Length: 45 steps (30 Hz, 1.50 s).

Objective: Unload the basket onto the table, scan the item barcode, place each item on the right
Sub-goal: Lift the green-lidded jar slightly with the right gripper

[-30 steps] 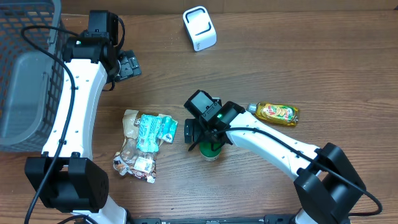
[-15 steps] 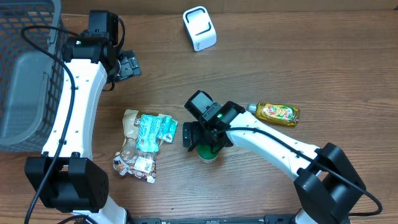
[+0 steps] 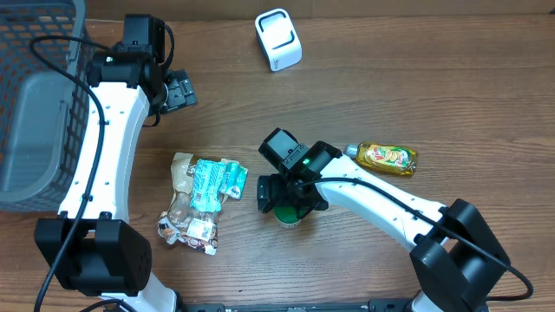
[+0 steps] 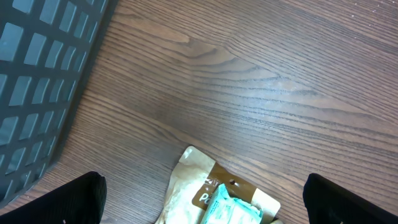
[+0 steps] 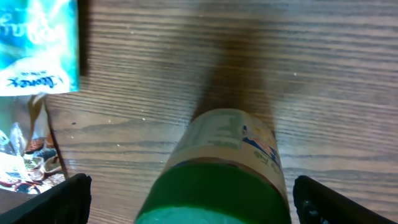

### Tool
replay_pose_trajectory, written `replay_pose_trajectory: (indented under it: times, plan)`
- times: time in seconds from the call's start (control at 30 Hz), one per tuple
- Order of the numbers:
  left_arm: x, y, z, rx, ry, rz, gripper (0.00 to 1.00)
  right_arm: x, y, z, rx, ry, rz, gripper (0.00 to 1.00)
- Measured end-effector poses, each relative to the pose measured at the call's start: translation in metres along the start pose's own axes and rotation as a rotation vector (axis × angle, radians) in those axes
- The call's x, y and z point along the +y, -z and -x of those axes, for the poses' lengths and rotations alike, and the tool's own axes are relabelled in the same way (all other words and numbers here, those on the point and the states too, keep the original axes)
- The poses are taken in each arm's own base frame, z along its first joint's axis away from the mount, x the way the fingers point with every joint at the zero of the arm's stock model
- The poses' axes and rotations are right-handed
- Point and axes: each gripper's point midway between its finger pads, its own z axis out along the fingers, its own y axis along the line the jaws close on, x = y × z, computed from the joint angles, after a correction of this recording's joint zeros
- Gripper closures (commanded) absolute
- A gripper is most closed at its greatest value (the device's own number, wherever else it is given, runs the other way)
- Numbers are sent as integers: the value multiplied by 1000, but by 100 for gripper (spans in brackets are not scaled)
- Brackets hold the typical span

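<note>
green-lidded jar (image 5: 230, 146) now sits between the spread fingers of the right hand (image 3: 290, 201), which has shifted level with the table.

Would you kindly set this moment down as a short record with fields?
right hand: open, jaws either side of the green-lidded round container, not closed
left hand: open, empty, near the grey plastic basket
other items: yellow bottle lying flat; teal packet on brown snack pouch
scanner: white box-shaped scanner, apart from both hands
barcode scan: not yet done
</note>
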Motion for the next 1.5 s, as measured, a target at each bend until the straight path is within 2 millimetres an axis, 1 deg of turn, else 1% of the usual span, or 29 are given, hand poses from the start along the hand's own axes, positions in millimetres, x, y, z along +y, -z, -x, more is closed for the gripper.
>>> replay_pose_trajectory:
  times: [0.17, 0.23, 0.3, 0.37, 0.4, 0.5, 0.63, 0.73, 0.83, 1.0, 1.07, 1.1, 1.2, 1.23, 1.3, 1.5]
  plan:
    - [0, 0, 0, 0, 0, 0, 0, -12, -8, -13, 42, -68, -33, 1]
    - [0, 0, 0, 0, 0, 0, 0, -17, -11, -18, 56, -98, -48, 9]
    - [0, 0, 0, 0, 0, 0, 0, -19, -13, -22, 65, -116, -57, 20]
    - [0, 0, 0, 0, 0, 0, 0, -16, -14, -24, 66, -117, -57, 30]
    - [0, 0, 0, 0, 0, 0, 0, -14, -15, -25, 64, -118, -57, 34]
    - [0, 0, 0, 0, 0, 0, 0, -13, -14, -28, 50, -107, -72, 34]
    - [0, 0, 0, 0, 0, 0, 0, -15, -13, -27, 25, -101, -94, 35]
    - [0, 0, 0, 0, 0, 0, 0, -20, -13, -20, -15, -119, -124, 40]
    - [0, 0, 0, 0, 0, 0, 0, -27, -12, -11, -69, -144, -160, 41]
    - [0, 0, 0, 0, 0, 0, 0, -34, -9, 4, -135, -170, -187, 40]
    - [0, 0, 0, 0, 0, 0, 0, -36, -9, 7, -149, -177, -190, 31]
    - [0, 0, 0, 0, 0, 0, 0, -36, -8, 8, -157, -179, -191, 28]
    - [0, 0, 0, 0, 0, 0, 0, -37, -8, 10, -165, -184, -196, 27]
    - [0, 0, 0, 0, 0, 0, 0, -37, -8, 10, -167, -184, -196, 19]
    - [0, 0, 0, 0, 0, 0, 0, -37, -8, 11, -170, -182, -198, 0]
    - [0, 0, 0, 0, 0, 0, 1, -38, -8, 11, -175, -187, -202, 0]
